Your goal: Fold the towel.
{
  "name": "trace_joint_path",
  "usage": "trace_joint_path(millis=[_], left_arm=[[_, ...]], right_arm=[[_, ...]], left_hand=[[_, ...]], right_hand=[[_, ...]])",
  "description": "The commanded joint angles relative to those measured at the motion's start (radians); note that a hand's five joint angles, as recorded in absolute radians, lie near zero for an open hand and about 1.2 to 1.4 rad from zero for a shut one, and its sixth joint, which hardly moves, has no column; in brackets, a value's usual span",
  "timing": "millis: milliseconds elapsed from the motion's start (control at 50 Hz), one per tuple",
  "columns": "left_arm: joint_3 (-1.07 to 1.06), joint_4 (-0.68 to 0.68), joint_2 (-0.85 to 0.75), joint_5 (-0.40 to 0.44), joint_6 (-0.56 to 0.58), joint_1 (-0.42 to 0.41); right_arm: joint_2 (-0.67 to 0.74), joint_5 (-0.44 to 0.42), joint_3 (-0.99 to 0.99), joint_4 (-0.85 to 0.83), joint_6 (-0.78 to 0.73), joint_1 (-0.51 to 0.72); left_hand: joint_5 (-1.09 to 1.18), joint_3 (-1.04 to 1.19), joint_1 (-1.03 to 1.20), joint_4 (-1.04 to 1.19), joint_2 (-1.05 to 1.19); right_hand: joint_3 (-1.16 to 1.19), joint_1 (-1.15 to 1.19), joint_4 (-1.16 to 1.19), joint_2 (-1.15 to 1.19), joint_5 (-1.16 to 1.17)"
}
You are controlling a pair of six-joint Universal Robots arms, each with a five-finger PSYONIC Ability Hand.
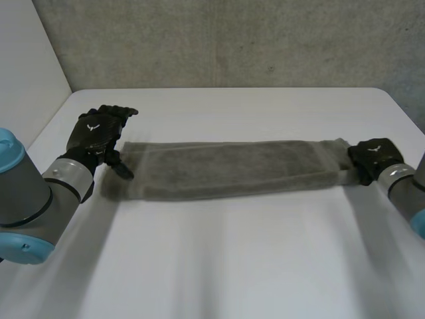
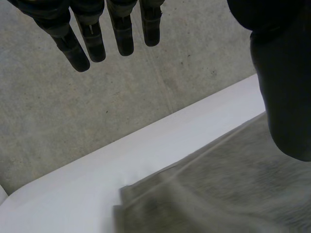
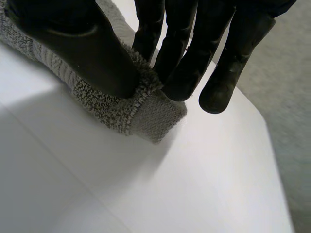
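Note:
A grey towel (image 1: 226, 169) lies across the white table (image 1: 219, 259) as a long folded strip. My left hand (image 1: 98, 133) hovers at the strip's left end with straight fingers (image 2: 95, 41) and holds nothing; the towel's end (image 2: 209, 194) lies below its thumb (image 2: 286, 97). My right hand (image 1: 373, 158) is at the strip's right end. Its thumb (image 3: 87, 46) and fingers (image 3: 187, 73) pinch the towel's corner (image 3: 146, 114) between them.
A grey wall (image 1: 226, 40) rises behind the table's far edge (image 1: 226, 88). Bare white tabletop (image 3: 121, 194) stretches in front of the towel. My two grey arms with light-blue caps (image 1: 13, 153) reach in from both near corners.

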Motion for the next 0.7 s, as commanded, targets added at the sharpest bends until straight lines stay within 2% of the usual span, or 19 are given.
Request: trace_joint_path(millis=[20,140,200,240,260,280,300,340,360,400,420,460,520,560,700], left_arm=[[-0.009,-0.002,0.031,0.001,-0.001,0.016],[-0.01,-0.002,0.059,0.001,-0.002,0.026],[-0.004,-0.002,0.065,-0.001,-0.004,0.026],[0.003,-0.002,0.066,-0.002,-0.004,0.025],[0.003,-0.002,0.066,-0.002,-0.004,0.025],[0.006,-0.002,0.068,-0.004,-0.004,0.02],[0.006,-0.002,0.068,-0.004,-0.004,0.02],[0.008,-0.002,0.069,-0.007,-0.004,0.013],[0.008,-0.002,0.069,-0.007,-0.004,0.013],[0.006,-0.002,0.071,-0.008,-0.004,0.003],[0.006,-0.002,0.071,-0.008,-0.004,0.003],[0.006,-0.002,0.071,-0.011,-0.004,-0.01],[0.006,-0.002,0.069,-0.011,-0.004,-0.015],[0.006,-0.002,0.069,-0.011,-0.002,-0.02],[0.006,-0.002,0.068,-0.01,0.001,-0.021]], right_arm=[[-0.017,0.004,-0.029,0.039,-0.234,-0.168],[-0.071,0.02,-0.066,0.074,-0.354,-0.208],[-0.141,0.041,-0.109,0.074,-0.302,-0.187],[-0.195,0.046,-0.159,0.068,-0.201,-0.111],[-0.195,0.046,-0.159,0.068,-0.201,-0.11],[-0.218,0.046,-0.184,0.067,-0.152,-0.046],[-0.218,0.046,-0.184,0.067,-0.152,-0.046],[-0.244,0.046,-0.222,0.056,-0.106,0.102],[-0.244,0.046,-0.222,0.056,-0.106,0.103],[-0.236,0.047,-0.242,0.013,-0.109,0.268],[-0.236,0.047,-0.242,0.013,-0.109,0.269],[-0.192,0.05,-0.235,-0.044,-0.124,0.423],[-0.153,0.047,-0.228,-0.065,-0.133,0.497],[-0.068,0.04,-0.213,-0.075,-0.155,0.621],[0.046,0.033,-0.179,-0.09,-0.233,0.744]], left_hand=[[-0.217,-0.07,-0.093,-0.091,-0.085],[-0.217,-0.07,-0.093,-0.091,-0.085],[-0.217,-0.07,-0.093,-0.091,-0.085],[-0.217,-0.07,-0.093,-0.091,-0.085],[-0.217,-0.07,-0.093,-0.091,-0.085],[-0.217,-0.07,-0.093,-0.091,-0.085],[-0.217,-0.07,-0.093,-0.091,-0.085],[-0.217,-0.07,-0.093,-0.091,-0.084],[-0.217,-0.07,-0.093,-0.091,-0.085],[-0.214,-0.067,-0.09,-0.089,-0.082],[-0.214,-0.067,-0.09,-0.089,-0.082],[-0.214,-0.067,-0.09,-0.089,-0.082],[-0.214,-0.067,-0.09,-0.089,-0.082],[-0.214,-0.067,-0.09,-0.089,-0.082],[-0.214,-0.067,-0.09,-0.089,-0.082]], right_hand=[[0.052,0.08,0.053,0.082,0.065],[0.052,0.08,0.053,0.082,0.065],[0.052,0.08,0.053,0.082,0.065],[0.052,0.08,0.053,0.082,0.065],[0.052,0.08,0.053,0.082,0.065],[0.052,0.08,0.053,0.082,0.065],[0.052,0.08,0.053,0.082,0.065],[0.052,0.08,0.053,0.082,0.065],[0.052,0.08,0.053,0.082,0.065],[0.052,0.08,0.053,0.082,0.065],[0.052,0.08,0.053,0.082,0.065],[0.052,0.08,0.053,0.082,0.065],[0.052,0.08,0.053,0.082,0.065],[0.052,0.08,0.053,0.082,0.065],[0.052,0.08,0.053,0.082,0.065]])
